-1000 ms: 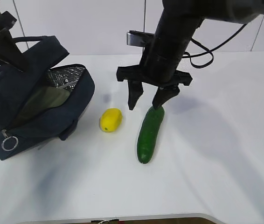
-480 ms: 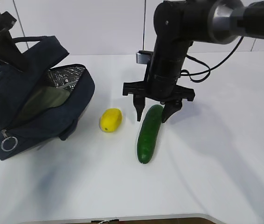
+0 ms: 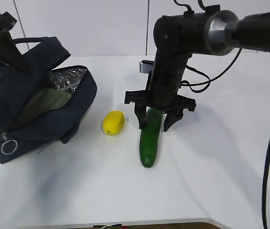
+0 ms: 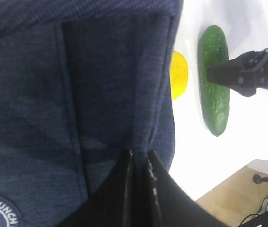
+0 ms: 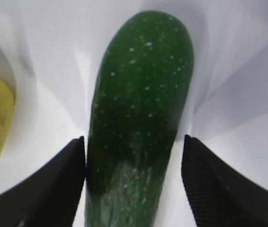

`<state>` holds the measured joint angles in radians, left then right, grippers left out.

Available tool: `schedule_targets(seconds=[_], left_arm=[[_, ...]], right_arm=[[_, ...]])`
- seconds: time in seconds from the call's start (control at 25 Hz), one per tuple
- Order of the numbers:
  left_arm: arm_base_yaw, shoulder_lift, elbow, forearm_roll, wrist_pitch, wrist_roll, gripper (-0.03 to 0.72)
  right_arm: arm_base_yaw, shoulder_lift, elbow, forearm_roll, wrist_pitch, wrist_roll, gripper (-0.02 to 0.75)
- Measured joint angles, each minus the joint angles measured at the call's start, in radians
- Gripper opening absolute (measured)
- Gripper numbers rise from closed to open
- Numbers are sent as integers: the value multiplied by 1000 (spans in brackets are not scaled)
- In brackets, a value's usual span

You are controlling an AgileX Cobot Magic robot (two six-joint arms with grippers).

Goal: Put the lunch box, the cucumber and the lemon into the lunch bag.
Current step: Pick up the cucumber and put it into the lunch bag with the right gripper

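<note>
Your right gripper [image 3: 152, 125] is down at the white tabletop [image 3: 221, 167] with its jaws spread wide, straddling the far end of the long, smooth dark green cucumber [image 3: 150, 137], one black finger on each side. In the right wrist view the left-hand finger [image 5: 58, 184] sits right up against the skin, while the other one stands a little off with a sliver of table showing between, so nothing is clamped; the cucumber lies flat on the table. The small bright yellow oval lemon [image 3: 112, 122] sits on the table just to the left of the cucumber, not touching it, between the cucumber and the large dark navy fabric lunch bag [image 3: 30, 102]. The bag lies at the left edge of the table with its top unzipped, so you can see crinkled silver foil lining [image 3: 67, 77] and, inside the opening, the pale sage-green lid of the lunch box [image 3: 44, 106]. A metal ring pull [image 3: 7, 147] hangs at the bag's near corner. Your left gripper [image 4: 138, 163] has its jaws clenched tight on the navy cloth of the bag, right at a seam edge, holding it up at the far left; I can't tell whether that's a handle or the rim.
</note>
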<state>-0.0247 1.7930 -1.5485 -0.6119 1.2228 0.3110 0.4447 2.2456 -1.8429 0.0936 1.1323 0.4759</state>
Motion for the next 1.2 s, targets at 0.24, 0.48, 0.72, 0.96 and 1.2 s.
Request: schedule_targets(seconds=[0.24,0.48,0.72,0.96,1.2], left_arm=[[0,0,0,1,0,-2,-13],[0,0,0,1,0,-2,-13],[0,0,0,1,0,-2,-13],[0,0,0,19,0,-2,-13],[0,0,0,28,0,-2,-13]], right_arm=[[0,23,0,0,-8,4,501],[0,27,0,0,-23,-8,500],[0,30,0,0,-27,-18,373],[0,33,-31,78,17,-89,328],[0,35,-175,256,85,-238,328]])
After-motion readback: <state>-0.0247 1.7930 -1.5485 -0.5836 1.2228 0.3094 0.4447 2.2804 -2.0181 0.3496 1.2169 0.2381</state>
